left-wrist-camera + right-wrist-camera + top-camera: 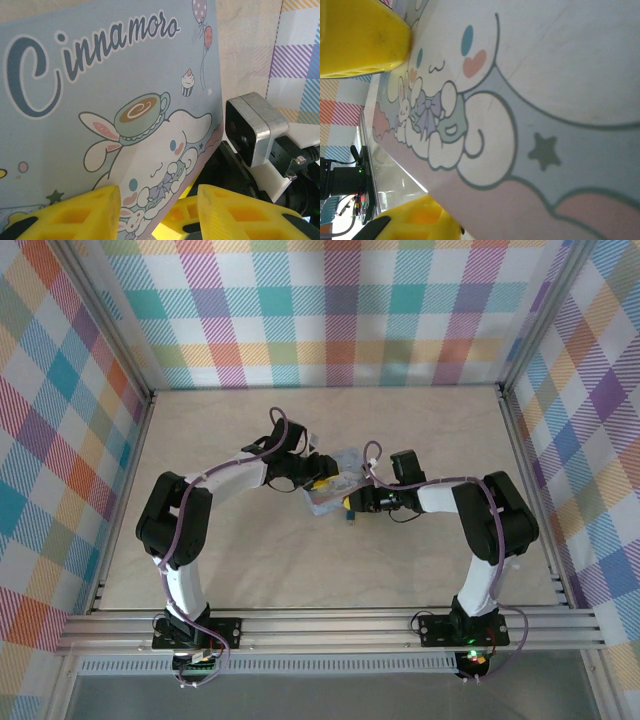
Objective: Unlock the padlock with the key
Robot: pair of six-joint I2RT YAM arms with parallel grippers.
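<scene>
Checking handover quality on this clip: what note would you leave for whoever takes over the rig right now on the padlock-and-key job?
Left gripper: apparently closed on a corner of the cartoon tin, one finger on each side.
Right gripper: fingers straddle the tin's printed face; I cannot tell whether it grips.
Things: the tin is mid-table, between the two arms. A small blue item just below the tin, by the right gripper, may be the padlock or the key; I cannot tell which.
Done: both arms are at the tin.
Left: locate the padlock and key, insert the key, turn it, and open the shackle. Nothing shows the lock opened.
</scene>
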